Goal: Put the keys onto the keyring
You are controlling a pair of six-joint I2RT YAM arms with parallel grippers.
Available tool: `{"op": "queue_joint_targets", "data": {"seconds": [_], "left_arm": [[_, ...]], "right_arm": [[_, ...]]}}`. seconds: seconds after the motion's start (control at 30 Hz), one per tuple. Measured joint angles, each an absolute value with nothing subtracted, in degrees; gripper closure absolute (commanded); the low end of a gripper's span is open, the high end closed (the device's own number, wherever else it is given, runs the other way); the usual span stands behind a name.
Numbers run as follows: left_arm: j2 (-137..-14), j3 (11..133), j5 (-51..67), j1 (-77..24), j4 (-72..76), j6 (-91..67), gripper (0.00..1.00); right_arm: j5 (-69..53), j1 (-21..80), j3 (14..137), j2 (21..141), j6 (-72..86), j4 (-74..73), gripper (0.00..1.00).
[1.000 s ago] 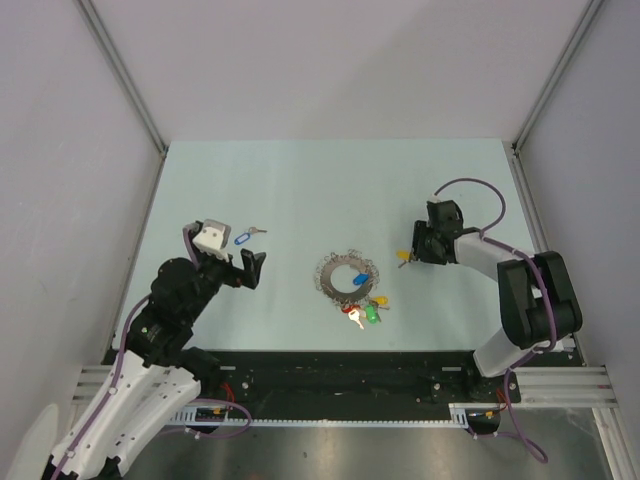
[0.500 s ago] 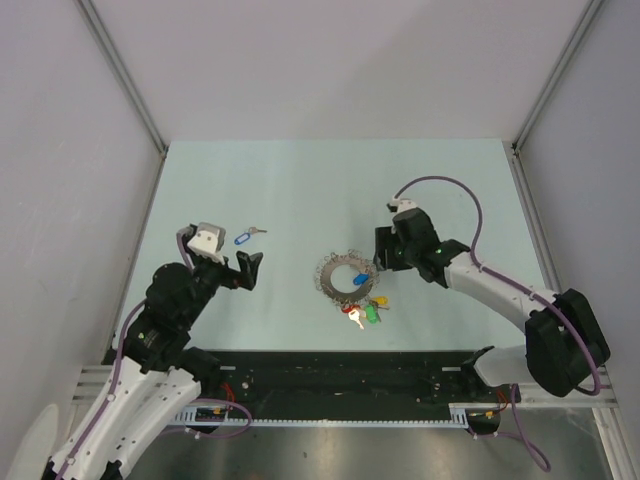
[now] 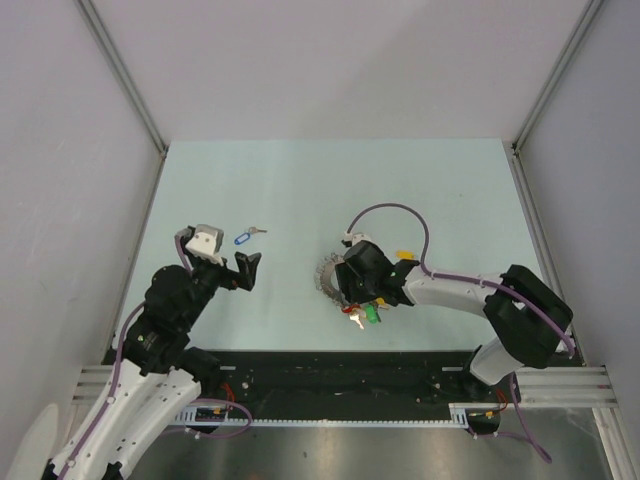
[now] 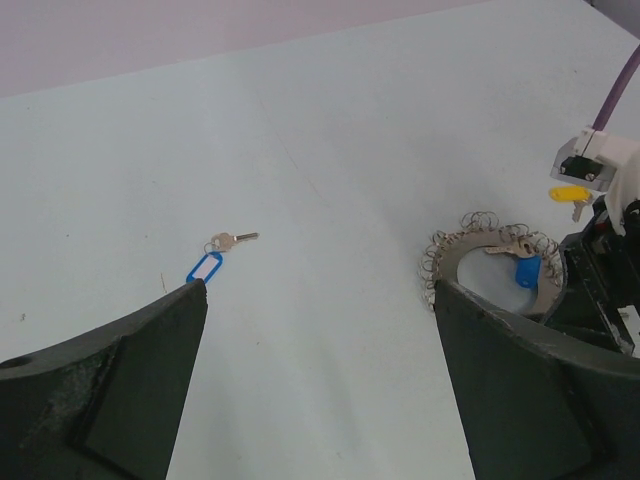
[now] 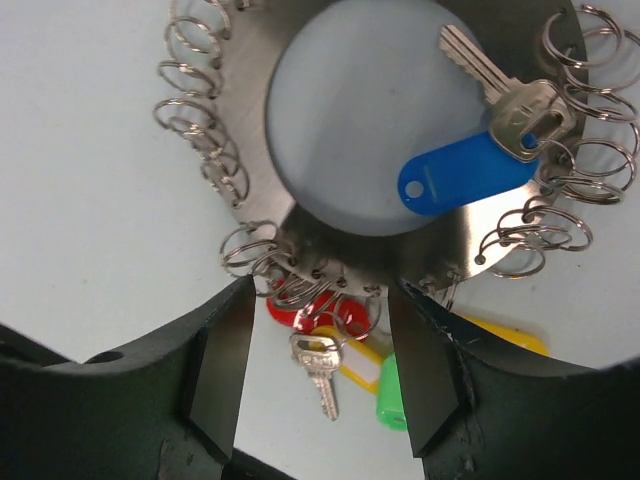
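The keyring (image 5: 330, 250) is a grey metal disc fringed with small split rings, with red, yellow and green tags (image 5: 395, 395) hanging at its near rim and a blue-tagged key (image 5: 465, 170) lying in its centre hole. My right gripper (image 5: 318, 300) is open and hovers over that near rim, one finger on each side; in the top view (image 3: 352, 283) it covers most of the ring (image 3: 326, 270). A loose blue-tagged key (image 3: 243, 237) lies just beyond my open, empty left gripper (image 3: 245, 268). A yellow-tagged key (image 3: 403, 256) lies by my right forearm.
The pale table (image 3: 330, 190) is walled at the left, back and right. The right arm's purple cable (image 3: 385, 210) arcs above the ring. The left wrist view shows the blue-tagged key (image 4: 205, 267), the ring (image 4: 480, 240) and the yellow tag (image 4: 570, 194).
My right arm has swung left, from beside the yellow-tagged key to over the keyring. The yellow-tagged key stayed on the table. My left gripper has barely moved.
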State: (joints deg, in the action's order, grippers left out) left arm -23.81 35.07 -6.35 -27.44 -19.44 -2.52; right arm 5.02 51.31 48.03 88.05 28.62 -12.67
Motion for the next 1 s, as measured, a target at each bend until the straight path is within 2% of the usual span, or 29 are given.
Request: {"op": "queue_joint_targets", "data": {"seconds": [0.1, 0.33, 0.43, 0.7, 0.87, 1.0], "left_arm": [[-23.81, 34.92, -6.35, -27.44, -19.49, -2.52, 0.00], [-23.83, 34.89, -6.35, -27.42, -19.44, -2.52, 0.00], [-23.86, 34.89, -6.33, -27.44, -19.44, -2.52, 0.00], [-23.99, 34.89, -6.33, -27.22, -19.44, -2.52, 0.00], [-23.99, 34.89, -6.37, -27.16, -19.44, -2.50, 0.00], [-23.99, 34.87, -6.42, -27.03, -19.44, -2.50, 0.00]], "right_arm": [[5.76, 51.13, 48.03, 90.04, 28.99, -12.53, 0.44], [4.64, 50.06, 49.78, 93.67, 27.05, -10.28, 0.63], [3.62, 49.56, 51.53, 95.39, 25.06, -10.17, 0.66], [4.60, 46.78, 57.25, 99.31, 17.19, -14.68, 0.67], [9.21, 42.89, 57.19, 96.77, 15.29, -17.96, 0.64], [10.68, 46.44, 57.21, 92.64, 15.20, -17.74, 0.63]]}}
